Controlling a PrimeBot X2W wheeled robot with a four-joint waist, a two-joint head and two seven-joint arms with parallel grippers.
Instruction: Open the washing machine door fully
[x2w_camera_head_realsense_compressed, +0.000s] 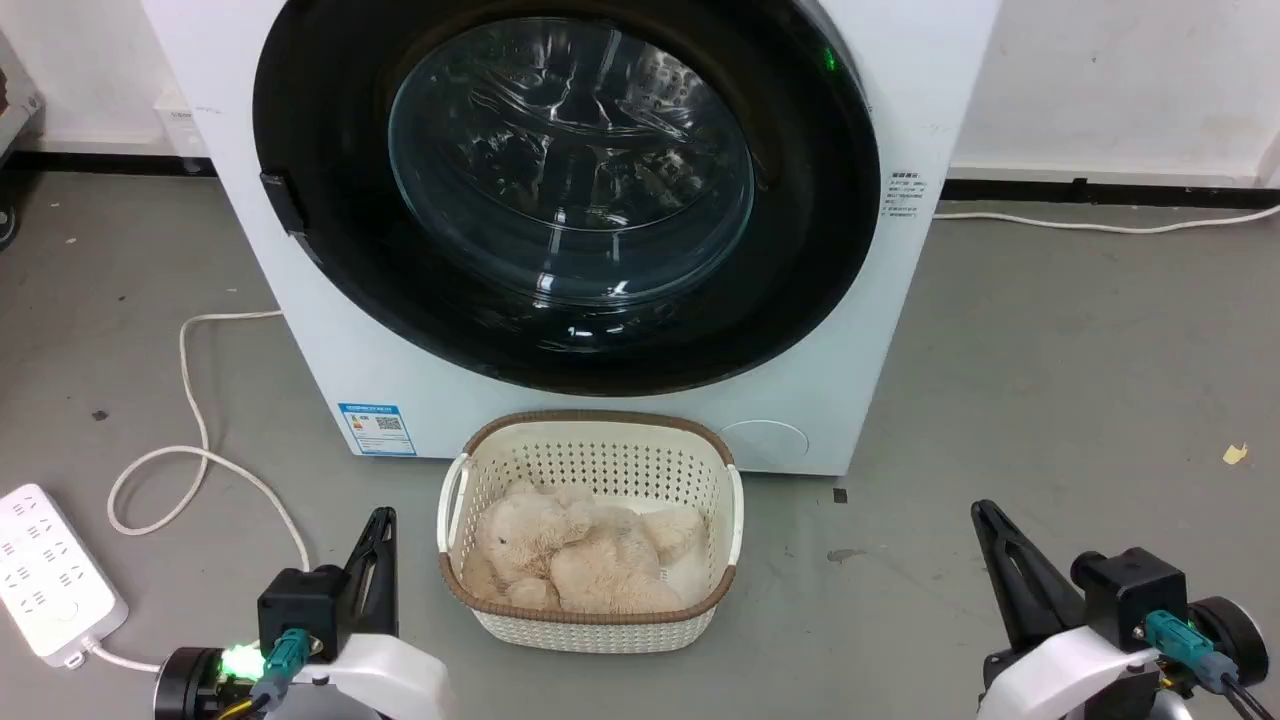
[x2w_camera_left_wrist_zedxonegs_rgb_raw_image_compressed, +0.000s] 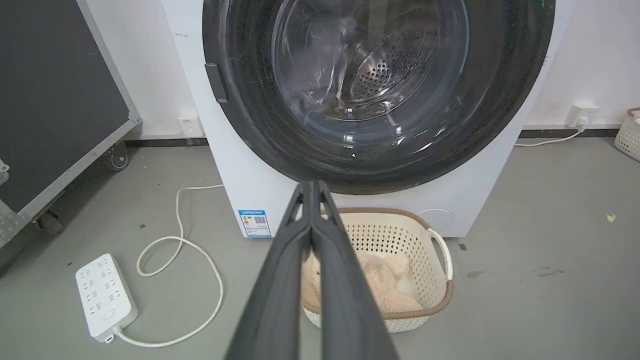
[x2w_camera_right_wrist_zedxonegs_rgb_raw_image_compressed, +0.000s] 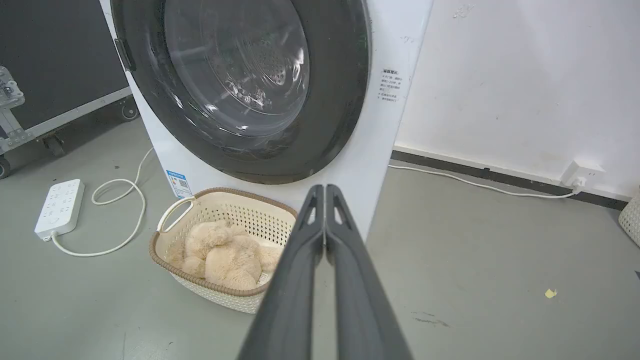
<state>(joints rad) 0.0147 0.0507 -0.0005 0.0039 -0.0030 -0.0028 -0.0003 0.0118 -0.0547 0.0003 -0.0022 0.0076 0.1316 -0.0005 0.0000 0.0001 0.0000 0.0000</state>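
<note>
Head view is showing us the door (x2w_camera_head_realsense_compressed: 566, 190) sitting shut, flush against the front of the machine (x2w_camera_head_realsense_compressed: 350, 350), far from us and straight ahead, well above both grippers. Its round face is turning toward us, so we are not reading any long axis in it. What we are steering by is the small dark tab (x2w_camera_head_realsense_compressed: 283, 205) on its left rim, which we are taking for the handle. That is putting the free edge on the left and, we are judging, the hinge on the right, so the door should be swinging out toward us and rightward.

Our left gripper (x2w_camera_head_realsense_compressed: 381, 520) is lying nearer the tab, which is sitting farther off, higher and slightly left of it. Our right gripper (x2w_camera_head_realsense_compressed: 982, 510) is lying well apart from the tab, over on the right. Both are holding still in the air, well above the floor, with fingers pointing toward the machine, and in each wrist view we are seeing the two fingers pressed together, clenched on nothing. A basket (x2w_camera_head_realsense_compressed: 590, 462) is standing between them, just in front of the machine.
</note>
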